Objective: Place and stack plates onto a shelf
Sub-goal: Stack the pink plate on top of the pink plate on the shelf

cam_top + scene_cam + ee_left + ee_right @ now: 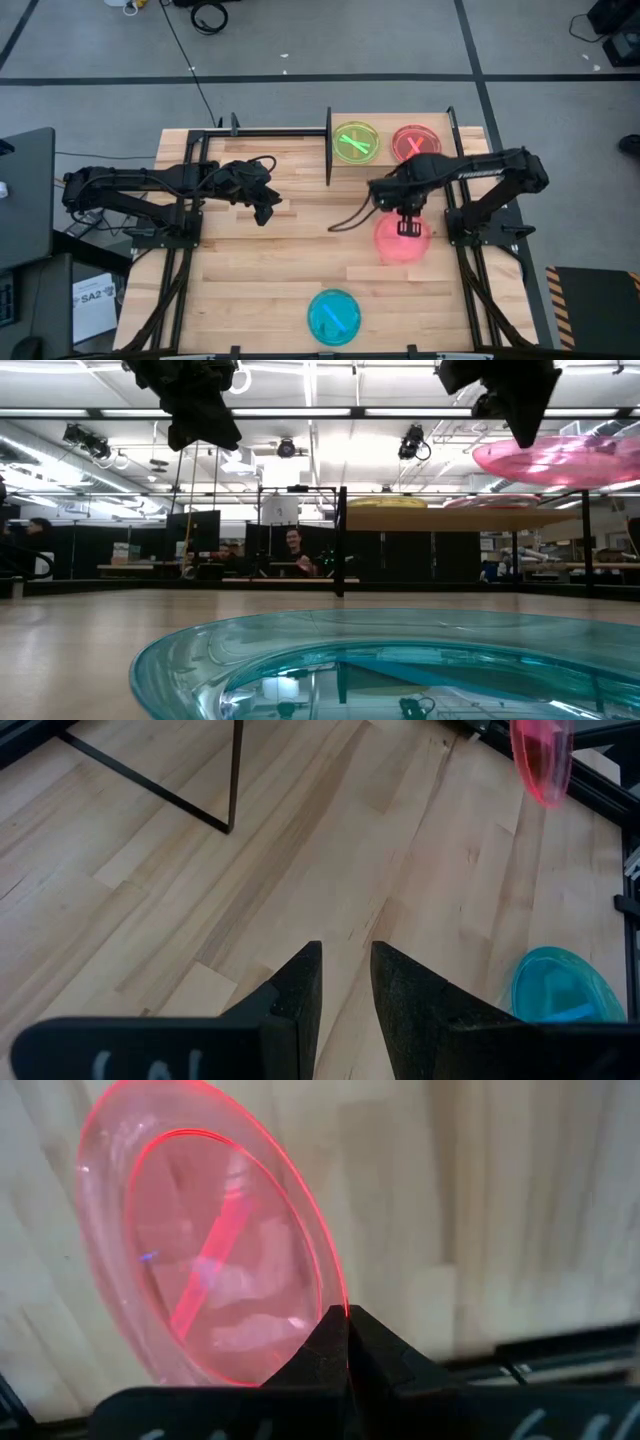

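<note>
While you looked across the table [250, 270] from its near edge, the teal plate [333, 317] lay flat closest to you, untouched and well apart from both arms. Farther in, your right gripper [408, 226] had its jaws pressed together on the rim of a pink plate [403, 239], carried clear of the wood; in the low view that plate [560, 458] hung high and roughly level. Your left gripper [265, 209] hovered over bare wood toward the middle, jaws parted with a narrow gap and nothing between them, the fingers [300, 995] pointing down at the boards. Farthest away stood the shelf [400, 140], with a green plate [356, 142] on its left half and a red-looking plate [416, 142] on its right half.

To do this step well, you probably needed to keep the pinch on the pink rim firm, since a thin edge grip lets a plate swing. Judging by the layout, you wanted to carry it over the shelf, centre it above one of the plates there, lower until the rims nested, and only then release. You would have kept the left arm where it was, out of the path.
</note>
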